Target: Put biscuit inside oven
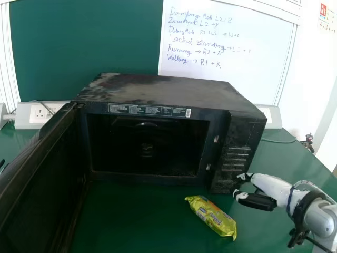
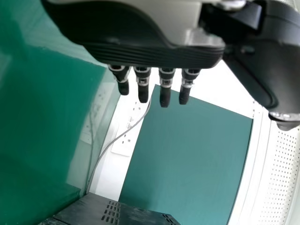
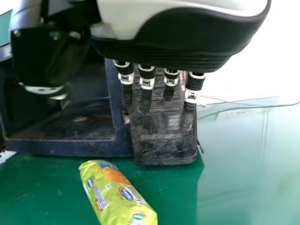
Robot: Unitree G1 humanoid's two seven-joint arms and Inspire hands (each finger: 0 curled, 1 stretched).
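Note:
The black microwave oven [image 1: 174, 97] stands with its door [image 1: 39, 179] swung wide to the left, its cavity [image 1: 147, 145] dark inside. A yellow-green biscuit packet [image 1: 211, 217] lies on the table before the oven's right part. My right hand [image 1: 260, 192] is at the oven's lower right front corner, right of the packet and apart from it, fingers extended and holding nothing. In the right wrist view the right hand [image 3: 146, 89] hangs before the control panel, with the packet [image 3: 115, 194] lying nearby. My left hand [image 2: 161, 54] shows in the left wrist view, fingers straight, holding nothing.
The green table [image 1: 142, 221] carries the oven. Behind it are a wall socket [image 1: 41, 113], a dark green board [image 1: 84, 45] and a whiteboard [image 1: 226, 58]. The open door reaches forward along the left side. A cable [image 1: 279, 141] runs at the right rear.

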